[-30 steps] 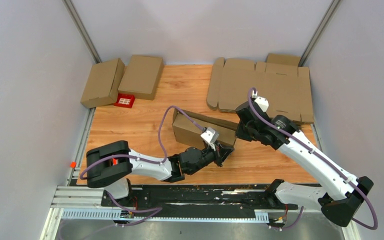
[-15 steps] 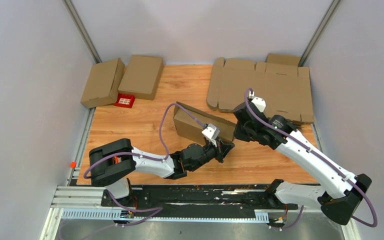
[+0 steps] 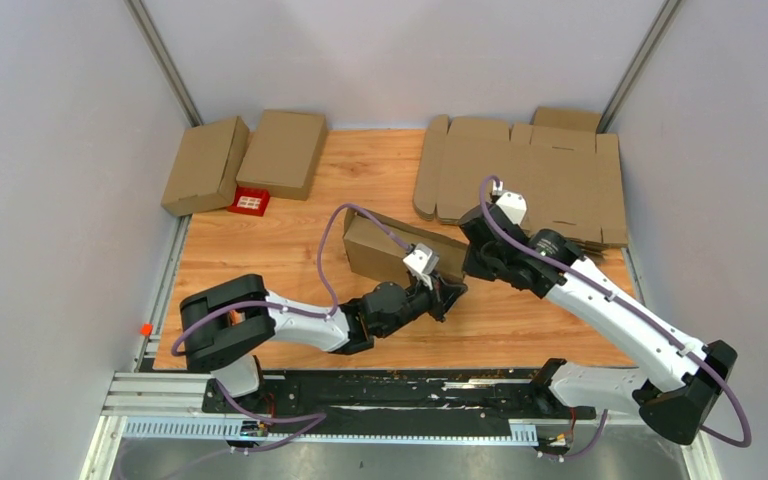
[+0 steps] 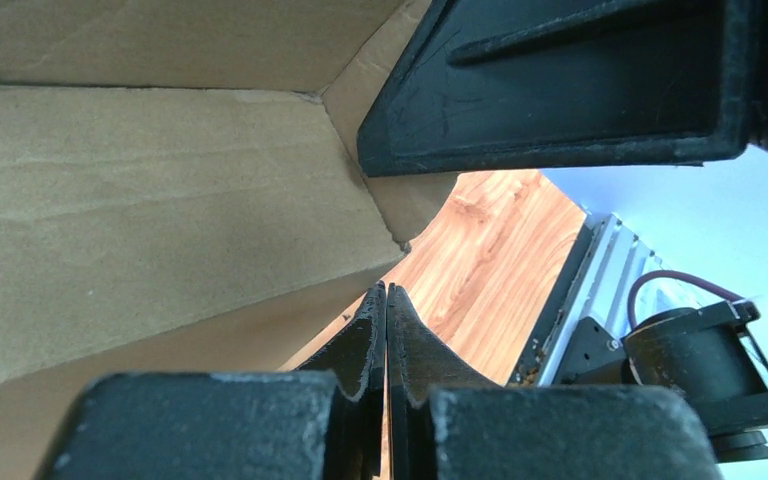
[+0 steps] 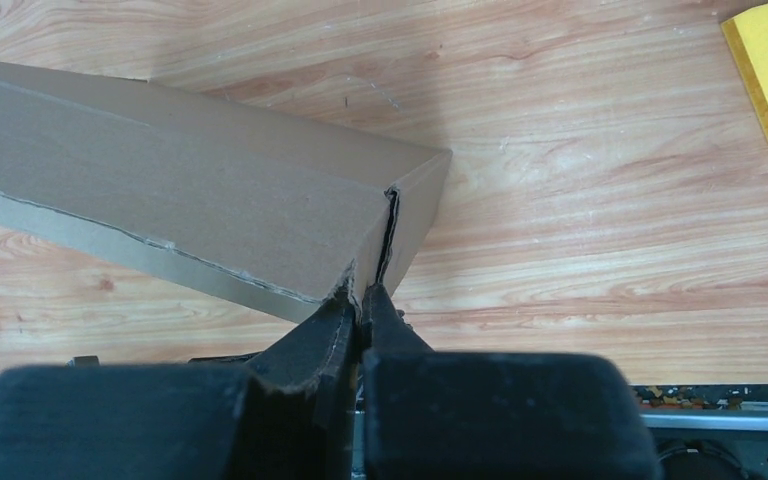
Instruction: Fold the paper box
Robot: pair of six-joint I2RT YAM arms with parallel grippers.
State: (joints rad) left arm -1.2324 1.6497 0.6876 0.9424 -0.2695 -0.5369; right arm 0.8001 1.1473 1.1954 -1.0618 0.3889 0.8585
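**Top view.** The box (image 3: 375, 262) lies at the middle of the worktop (image 3: 260, 260), its long axis running from far left to near right. The left gripper (image 3: 448, 295) is at its near right end. The right gripper (image 3: 468, 265) meets the same end from the right. Over the last second the right arm has advanced to the left, and the box has shifted slightly left and toward the far side. The dark wedge visible along its top edge a second ago is now narrower. The box is still open, and the grippers are working at its right end flaps. A flat cardboard sheet (image 3: 530, 175) lies at the far right, close behind the right end of the box.

**Left wrist view.** The left gripper (image 4: 386, 300) has its fingers together with nothing between them. Its tips sit just below the lower edge of the box (image 4: 160, 200), where a corner flap ends.

**Right wrist view.** The right gripper (image 5: 363, 300) also has its fingers together. Its tips are against the end corner of the box (image 5: 190, 190), directly under an open seam. It cannot be determined whether a flap edge is pinched. The seam indicates that the end flap is not yet fully seated.
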